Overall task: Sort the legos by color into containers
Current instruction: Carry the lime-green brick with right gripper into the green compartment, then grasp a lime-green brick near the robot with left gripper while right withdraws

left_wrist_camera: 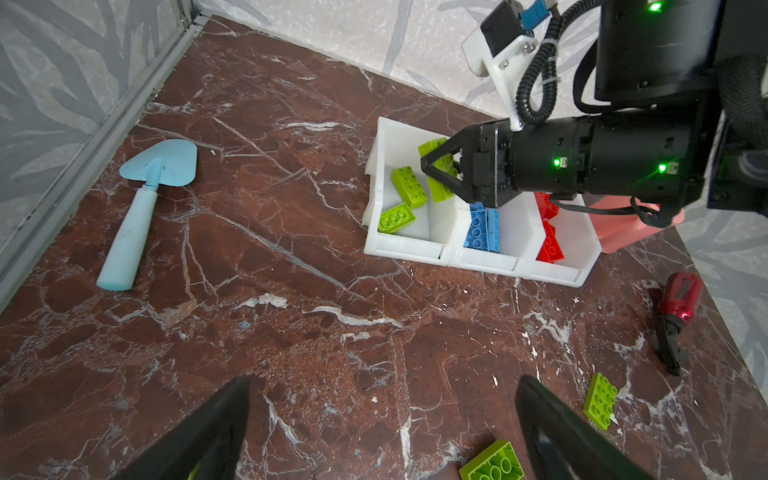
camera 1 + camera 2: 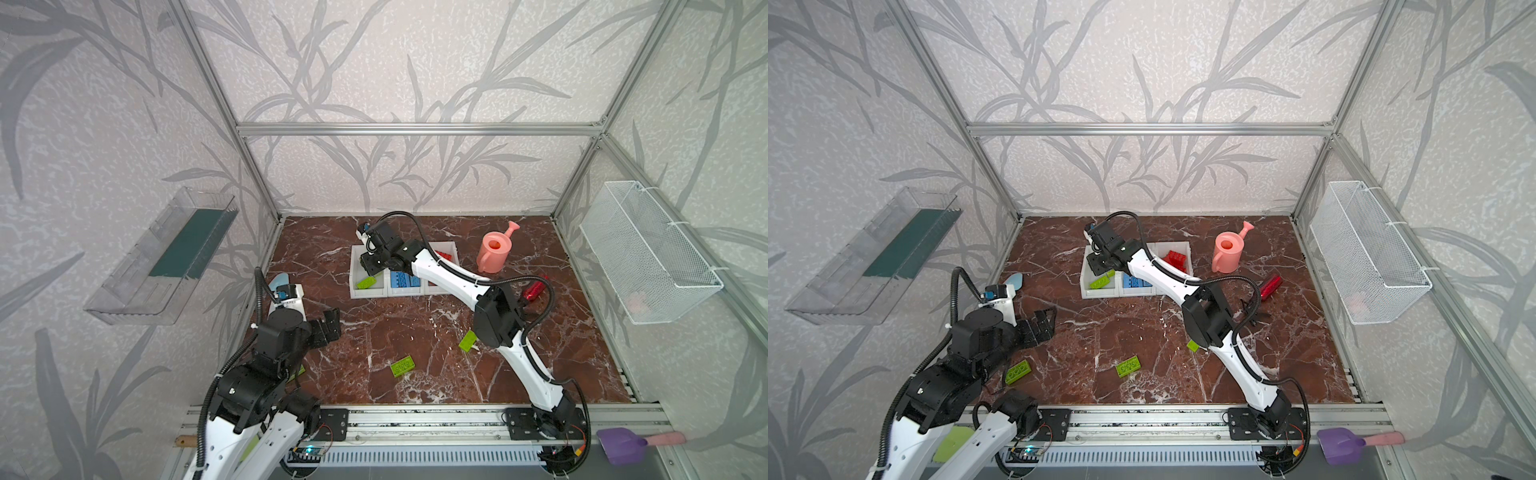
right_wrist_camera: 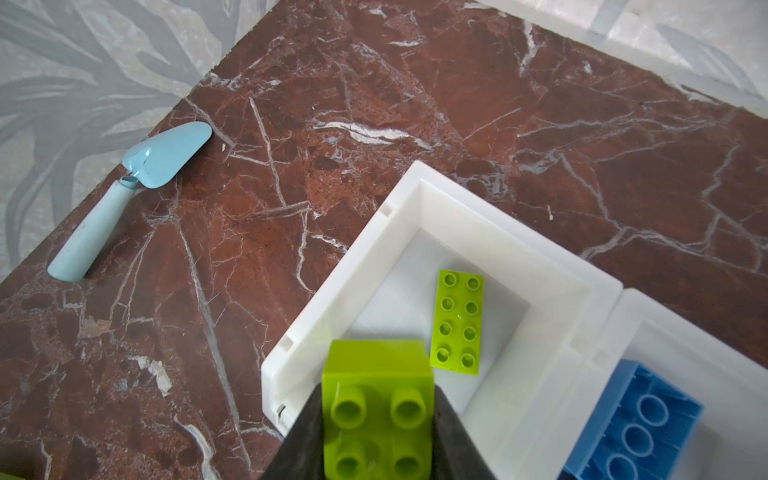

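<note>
Three joined white containers [image 2: 354, 272] stand at the back middle of the floor. The left one holds green legos [image 1: 409, 187], the middle one blue legos [image 2: 405, 280], the right one red legos [image 2: 1175, 259]. My right gripper [image 3: 378, 395] hangs over the left container, shut on a green lego [image 3: 376, 365]. Loose green legos lie on the floor [image 2: 402, 367] [image 2: 467, 341] [image 2: 1017, 371]. My left gripper [image 1: 384, 382] is open and empty above the floor at the left, with a green lego [image 1: 492, 463] by one finger.
A pink watering can [image 2: 494, 251] stands right of the containers, with a dark red ribbed piece [image 2: 535, 289] nearer. A light blue trowel [image 1: 145, 199] lies by the left wall. A wire basket [image 2: 648, 257] and a clear tray [image 2: 166, 257] hang on the side walls.
</note>
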Tool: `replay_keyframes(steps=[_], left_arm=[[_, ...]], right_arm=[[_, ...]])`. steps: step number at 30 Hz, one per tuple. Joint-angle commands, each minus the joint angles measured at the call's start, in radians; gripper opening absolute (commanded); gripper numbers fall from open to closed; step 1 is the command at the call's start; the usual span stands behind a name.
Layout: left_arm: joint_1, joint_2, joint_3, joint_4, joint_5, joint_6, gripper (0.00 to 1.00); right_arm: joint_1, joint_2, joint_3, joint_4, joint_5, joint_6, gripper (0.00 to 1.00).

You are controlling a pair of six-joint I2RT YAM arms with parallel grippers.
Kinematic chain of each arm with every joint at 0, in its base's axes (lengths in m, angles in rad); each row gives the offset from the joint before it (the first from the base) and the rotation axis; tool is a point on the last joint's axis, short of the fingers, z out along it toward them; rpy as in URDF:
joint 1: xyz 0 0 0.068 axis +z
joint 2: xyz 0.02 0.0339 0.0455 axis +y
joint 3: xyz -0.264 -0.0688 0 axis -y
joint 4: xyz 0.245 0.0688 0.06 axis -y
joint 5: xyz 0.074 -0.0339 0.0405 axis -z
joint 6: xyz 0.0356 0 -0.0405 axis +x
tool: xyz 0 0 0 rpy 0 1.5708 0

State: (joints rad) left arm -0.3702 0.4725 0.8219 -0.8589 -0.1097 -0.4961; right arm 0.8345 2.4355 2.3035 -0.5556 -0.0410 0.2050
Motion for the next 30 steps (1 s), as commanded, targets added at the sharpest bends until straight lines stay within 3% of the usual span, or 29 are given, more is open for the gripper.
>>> replay_keyframes(steps=[1,6,14,21,30], left_arm=[[0.001,0.002,-0.008,0.020,0.062,0.033,0.99],[0.001,-0.032,-0.024,0.063,0.142,0.049,0.99],[-0.001,0.095,0.045,0.039,0.256,0.128,0.98],[-0.039,0.190,0.123,0.058,0.332,0.191,0.97],[-0.315,0.321,0.098,0.115,0.138,0.146,0.96]], right_arm=[[-0.008,0.025,0.068,-0.043,-0.017,0.009,0.44],[-0.016,0.032,0.106,-0.064,-0.038,0.008,0.57],[-0.020,-0.074,0.018,-0.029,-0.087,0.015,0.63],[-0.029,-0.347,-0.338,0.111,-0.114,-0.001,0.68],[-0.100,-0.772,-0.892,0.269,-0.106,0.013,0.75]])
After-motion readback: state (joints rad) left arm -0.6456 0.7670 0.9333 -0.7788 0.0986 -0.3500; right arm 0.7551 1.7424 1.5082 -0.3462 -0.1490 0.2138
